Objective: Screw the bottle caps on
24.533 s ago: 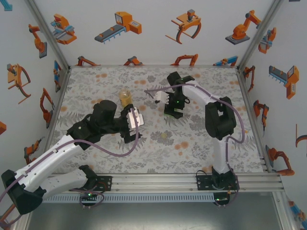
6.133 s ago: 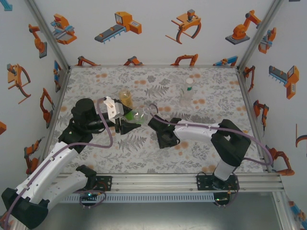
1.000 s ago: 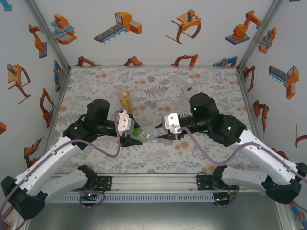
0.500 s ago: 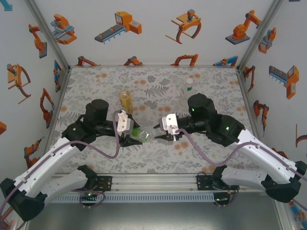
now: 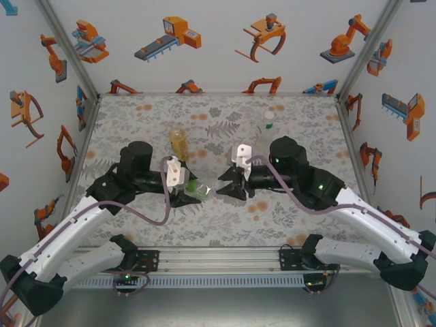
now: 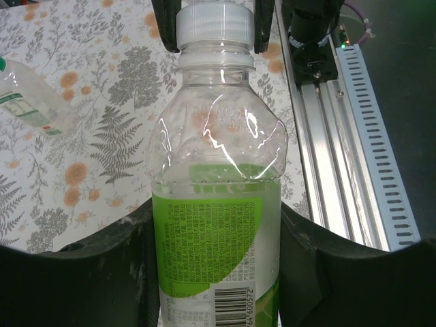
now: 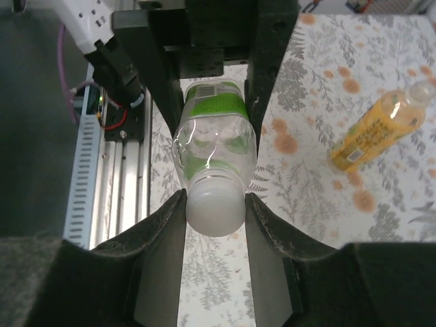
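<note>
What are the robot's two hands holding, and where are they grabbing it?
Both hold one clear bottle. The left gripper squeezes its body at the green label, and the right gripper pinches the white cap on its neck.

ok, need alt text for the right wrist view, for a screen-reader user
The right gripper clamps the white cap of a clear bottle with a green label, neck pointing at the camera, while the left gripper holds the bottle's body from behind. A bottle of yellow liquid sits on the floral table at right.
</note>
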You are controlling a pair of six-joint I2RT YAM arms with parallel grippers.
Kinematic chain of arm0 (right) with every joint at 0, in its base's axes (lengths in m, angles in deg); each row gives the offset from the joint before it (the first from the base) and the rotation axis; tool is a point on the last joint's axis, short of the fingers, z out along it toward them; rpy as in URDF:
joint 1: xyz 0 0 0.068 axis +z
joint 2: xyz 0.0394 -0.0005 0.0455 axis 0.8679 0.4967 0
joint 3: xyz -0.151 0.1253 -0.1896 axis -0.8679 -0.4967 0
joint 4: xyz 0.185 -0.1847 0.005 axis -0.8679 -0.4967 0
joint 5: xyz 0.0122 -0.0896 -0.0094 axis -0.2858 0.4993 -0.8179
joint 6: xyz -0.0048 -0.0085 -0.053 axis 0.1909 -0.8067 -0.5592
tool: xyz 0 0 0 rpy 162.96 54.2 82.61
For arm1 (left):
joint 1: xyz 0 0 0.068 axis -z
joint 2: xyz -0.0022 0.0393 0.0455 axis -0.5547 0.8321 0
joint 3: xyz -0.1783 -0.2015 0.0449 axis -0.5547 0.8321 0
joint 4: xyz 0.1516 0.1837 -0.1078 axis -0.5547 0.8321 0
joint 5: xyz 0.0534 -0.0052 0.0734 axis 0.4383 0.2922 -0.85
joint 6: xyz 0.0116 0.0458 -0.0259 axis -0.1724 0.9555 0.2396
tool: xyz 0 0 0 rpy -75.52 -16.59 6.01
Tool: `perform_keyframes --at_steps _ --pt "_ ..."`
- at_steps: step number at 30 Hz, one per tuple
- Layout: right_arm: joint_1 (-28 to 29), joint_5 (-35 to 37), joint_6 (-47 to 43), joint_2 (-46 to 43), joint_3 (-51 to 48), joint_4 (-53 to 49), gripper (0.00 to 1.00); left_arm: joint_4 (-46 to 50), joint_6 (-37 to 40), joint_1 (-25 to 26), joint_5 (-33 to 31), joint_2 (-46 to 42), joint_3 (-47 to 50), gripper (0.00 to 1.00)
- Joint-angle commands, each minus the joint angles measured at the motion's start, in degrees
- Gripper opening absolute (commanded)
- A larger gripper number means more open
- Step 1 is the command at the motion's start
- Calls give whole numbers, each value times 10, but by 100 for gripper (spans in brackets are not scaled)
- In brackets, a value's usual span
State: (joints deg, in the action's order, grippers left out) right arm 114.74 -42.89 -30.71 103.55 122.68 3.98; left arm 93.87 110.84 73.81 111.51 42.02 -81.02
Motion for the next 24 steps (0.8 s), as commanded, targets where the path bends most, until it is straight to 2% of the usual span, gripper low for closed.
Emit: perform_keyframes --at_steps 1,9,14,20,24 --pt "7 97 181 0 -28 66 0 -42 1 4 33 -9 -6 0" --pt "8 219 516 -10 -64 81 1 -42 2 4 29 -10 -6 0" --pt "7 232 665 -6 -73 64 13 -44 -1 4 30 -6 -6 0" --pt "7 230 694 -3 -66 52 25 -48 -2 4 29 -3 -5 0" --pt "7 221 688 -14 -75 68 39 -50 -5 4 29 -1 -5 0"
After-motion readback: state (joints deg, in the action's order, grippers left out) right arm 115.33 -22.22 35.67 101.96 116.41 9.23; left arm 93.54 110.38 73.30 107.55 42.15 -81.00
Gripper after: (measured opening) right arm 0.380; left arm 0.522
